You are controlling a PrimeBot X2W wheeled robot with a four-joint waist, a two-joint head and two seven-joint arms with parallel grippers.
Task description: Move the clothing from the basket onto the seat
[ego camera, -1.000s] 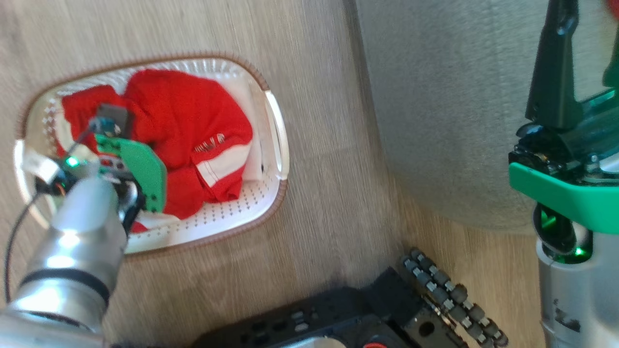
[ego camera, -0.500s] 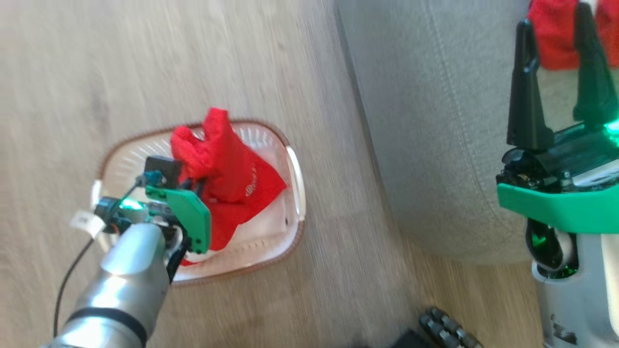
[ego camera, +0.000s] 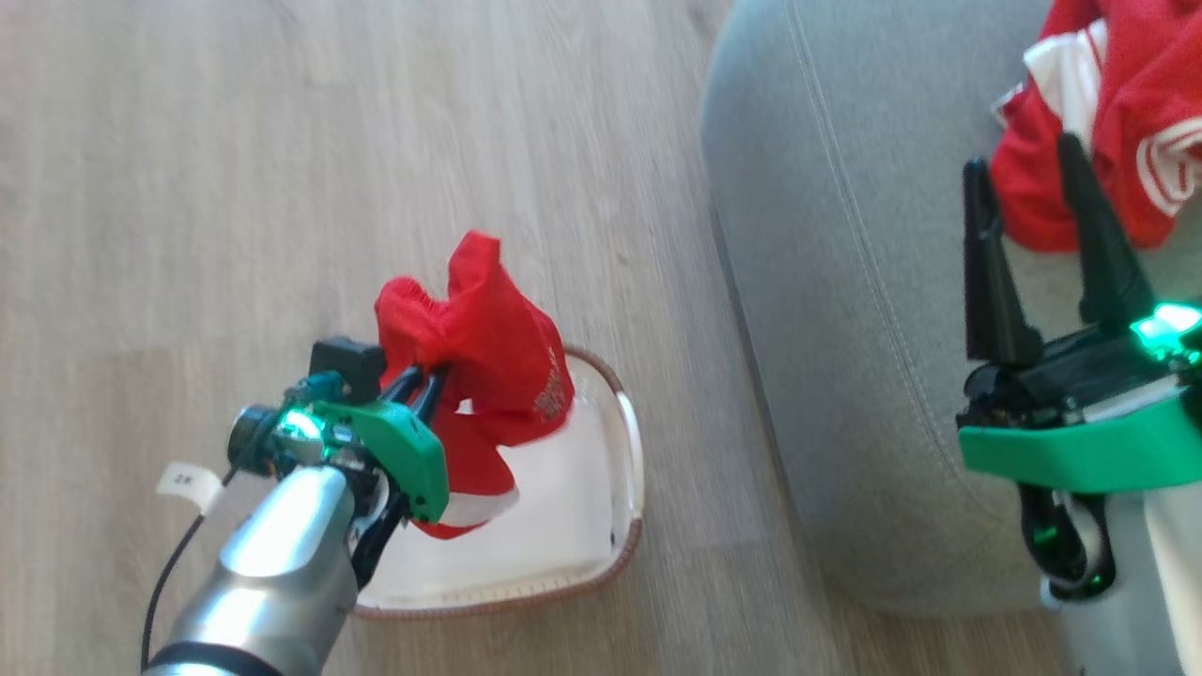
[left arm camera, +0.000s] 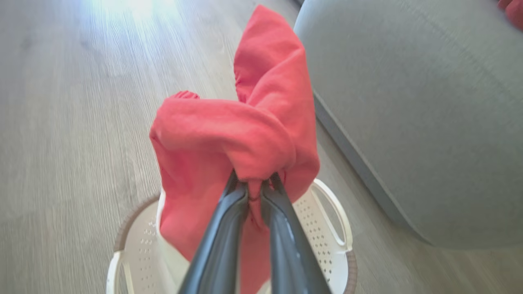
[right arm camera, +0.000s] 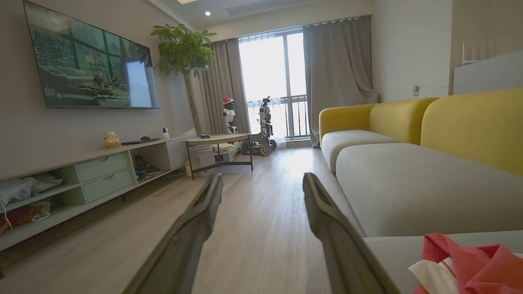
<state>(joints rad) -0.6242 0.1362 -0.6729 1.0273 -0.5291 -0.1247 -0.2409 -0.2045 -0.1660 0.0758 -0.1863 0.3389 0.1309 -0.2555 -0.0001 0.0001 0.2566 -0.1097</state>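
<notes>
A red garment is pinched tight in the left hand and held just above the basket. Right of the basket, a 2nd garment is laid on the seat, and above that seat the right hand is spread wide, empty.

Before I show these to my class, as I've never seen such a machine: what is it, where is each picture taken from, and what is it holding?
It is a wheeled robot with two arms, each ending in two long dark jaws. One picture looks down from its head; the other two look along each arm's jaws from its wrist. On the wooden floor stands a white basket beside a grey-green seat. The left arm has its jaws shut on a red garment, held up over the basket. The right arm has its jaws open and empty near the seat, where more red-and-white clothing lies.
</notes>
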